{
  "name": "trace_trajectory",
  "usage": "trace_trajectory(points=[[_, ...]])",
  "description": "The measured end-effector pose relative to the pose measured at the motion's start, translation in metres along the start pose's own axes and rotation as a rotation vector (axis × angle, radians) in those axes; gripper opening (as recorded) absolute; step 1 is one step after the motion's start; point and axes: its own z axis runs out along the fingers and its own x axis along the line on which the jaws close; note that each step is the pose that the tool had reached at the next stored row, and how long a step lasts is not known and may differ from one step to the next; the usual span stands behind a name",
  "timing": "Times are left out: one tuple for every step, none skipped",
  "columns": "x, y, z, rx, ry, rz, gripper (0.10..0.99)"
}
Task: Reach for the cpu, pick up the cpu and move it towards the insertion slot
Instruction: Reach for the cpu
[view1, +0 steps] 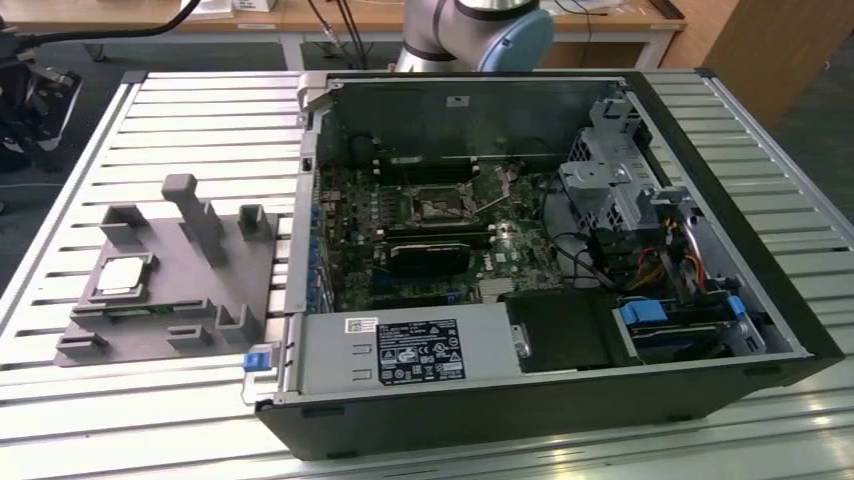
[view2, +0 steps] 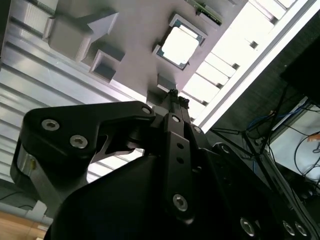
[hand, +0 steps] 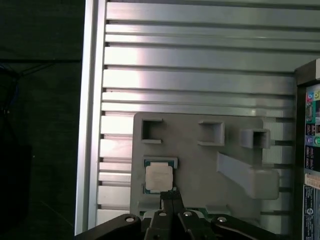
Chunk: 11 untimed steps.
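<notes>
Cpu lies flat in grey fixture, 9 o'clock of the case, exterior view. Judged light, stiff, slick-topped, fragile: take by opposite edges. Hand clenched, empty, near it.

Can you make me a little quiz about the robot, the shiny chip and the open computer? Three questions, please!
1. True or false: the cpu already sits in the insertion slot.
2. What does the cpu lie on? A) the grey fixture B) the slatted table C) the computer case
3. Fill in: in the first wrist view, the gripper is nearest to the ____.

Key: 1 false; 2 A; 3 cpu.
</notes>
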Motion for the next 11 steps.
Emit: trace_trajectory(points=[[0.0006,0.0018,0.0004,0.000,0.0000,0.000,0.106],[0.0016,0.0029,0.0011,0.000,-0.0002,0.000,0.106],[0.0027,0.0036,0.0020,0.000,-0.0002,0.000,0.106],[0.0038,0.0039,0.0028,0.001,0.0001,0.000,0.106],[0.0050,0.0039,0.0039,0.002,0.0002,0.000,0.106],[0.0061,0.0039,0.0052,0.003,0.0001,0.000,0.106],[0.0071,0.0038,0.0063,0.003,0.0001,0.000,0.106],[0.0082,0.0038,0.0073,0.003,0.0002,0.000,0.106],[0.0088,0.0038,0.0085,0.003,-0.0001,0.000,0.106],[0.0092,0.0037,0.0097,0.003,-0.0001,0.000,0.106],[0.0093,0.0036,0.0109,0.004,0.0000,0.000,0.106]])
